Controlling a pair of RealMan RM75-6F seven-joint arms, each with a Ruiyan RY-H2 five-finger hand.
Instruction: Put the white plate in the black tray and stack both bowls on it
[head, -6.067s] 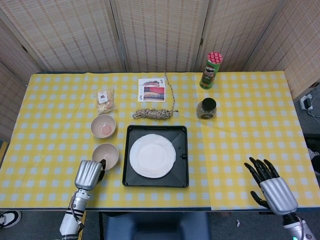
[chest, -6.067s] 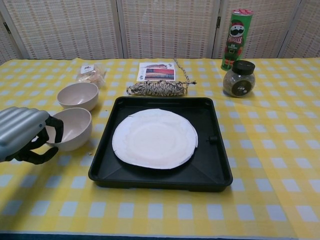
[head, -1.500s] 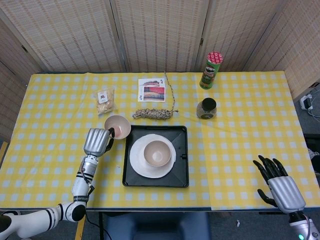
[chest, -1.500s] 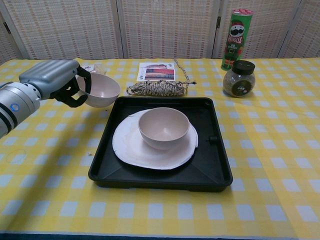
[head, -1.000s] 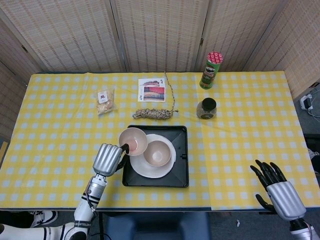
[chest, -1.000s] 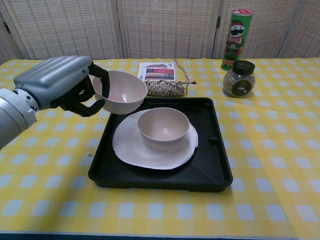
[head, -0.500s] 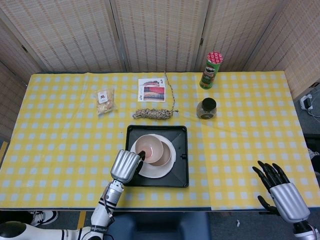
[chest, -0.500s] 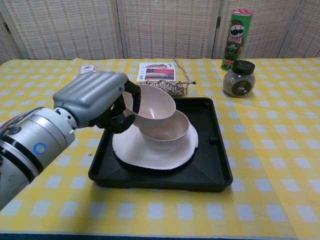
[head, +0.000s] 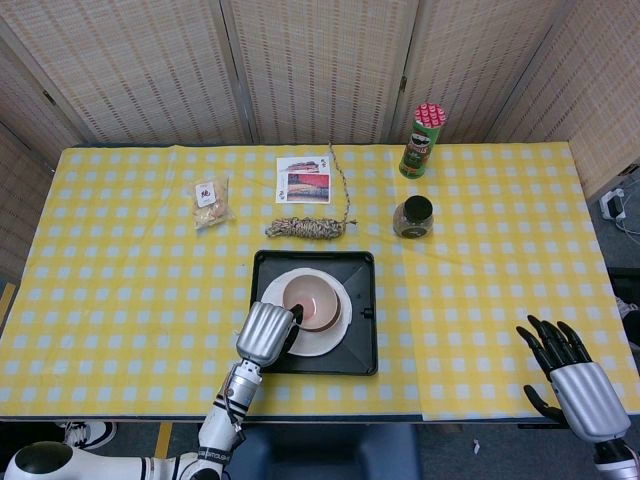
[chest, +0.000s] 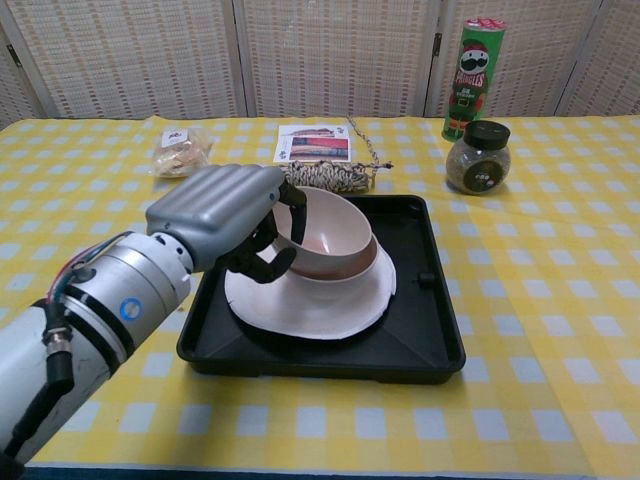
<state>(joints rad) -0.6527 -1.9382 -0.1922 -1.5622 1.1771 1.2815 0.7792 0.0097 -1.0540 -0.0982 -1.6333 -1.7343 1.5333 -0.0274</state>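
The black tray (head: 366, 345) (chest: 430, 330) holds the white plate (head: 338, 330) (chest: 330, 308). On the plate stands a beige bowl (chest: 352, 279). A second pinkish bowl (head: 311, 300) (chest: 335, 232) sits tilted inside it, its left rim still gripped by my left hand (head: 265, 333) (chest: 225, 214). My right hand (head: 575, 378) rests at the table's near right corner in the head view, fingers spread, holding nothing.
Behind the tray lie a coiled rope (head: 308, 228) (chest: 320, 175) and a printed card (head: 304, 179). A snack bag (head: 210, 200) lies at the back left. A dark-lidded jar (head: 413, 216) (chest: 478, 157) and a green Pringles can (head: 423, 140) (chest: 472, 75) stand at the back right.
My left hand has carried the pinkish bowl from the tray's left over the plate and lowered it into the beige bowl. The right hand has barely shifted.
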